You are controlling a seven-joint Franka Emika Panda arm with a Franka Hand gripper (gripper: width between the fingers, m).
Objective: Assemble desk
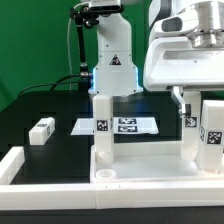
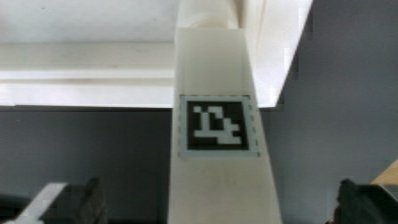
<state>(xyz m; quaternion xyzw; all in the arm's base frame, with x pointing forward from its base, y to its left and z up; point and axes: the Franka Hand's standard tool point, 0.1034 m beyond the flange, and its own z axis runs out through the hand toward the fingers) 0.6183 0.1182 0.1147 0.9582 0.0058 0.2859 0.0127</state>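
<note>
Gripper [image 2: 219, 205]: wide open and holding nothing. In the wrist view you see its two dark fingers [image 2: 68, 203] on either side of an upright leg, the straddled leg [image 2: 221, 90]. There is a clear gap on each side and neither finger touches it. The leg's black-and-white tag faces the wrist camera. Behind the leg you see part of the tabletop panel [image 2: 89, 45], pale, with its rim showing against the dark table [image 2: 89, 150].

Exterior view: the tabletop panel lies flat at the front of the table, rim up. You count three legs standing upright on it:
- The left leg [image 1: 101, 125] is at the exterior view's left end of the panel.
- The front right leg [image 1: 213, 135] is at the right edge.
- The inner right leg [image 1: 189, 126] is just beside the front right leg.

The white hand hangs directly over the front right leg, with one finger just beside its top. You cannot tell from this view whether that finger touches it.

A loose leg block [image 1: 42, 130] lies on its side on the table, well apart from the panel, toward the exterior view's left. The marker board [image 1: 125, 125] lies flat behind the panel. A border rail [image 1: 14, 166] runs along the exterior view's lower left.
</note>
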